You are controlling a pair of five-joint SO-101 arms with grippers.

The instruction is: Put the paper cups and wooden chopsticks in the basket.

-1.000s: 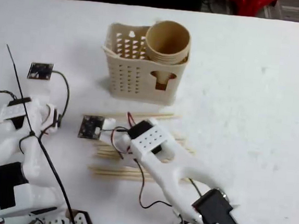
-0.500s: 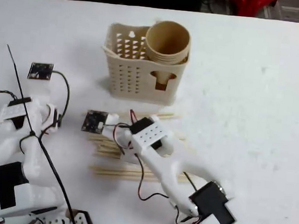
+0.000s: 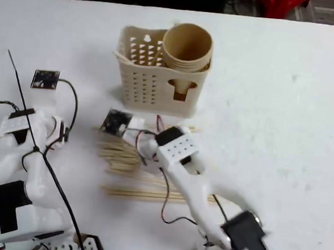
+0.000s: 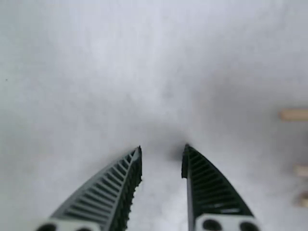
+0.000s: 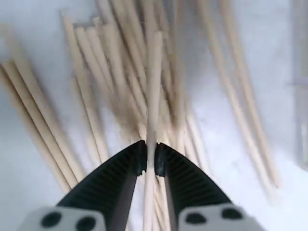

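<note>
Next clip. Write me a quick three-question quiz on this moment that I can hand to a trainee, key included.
1. True or false: the paper cups lie outside the basket.
2. Multiple choice: what sits between the fingers of the right gripper? A) nothing B) one wooden chopstick C) a paper cup
3. Fill in the blank: the left gripper is ____ over the bare table, with nothing between its fingers.

Key:
1. False. The cups stand stacked inside the basket.
2. B
3. open
</note>
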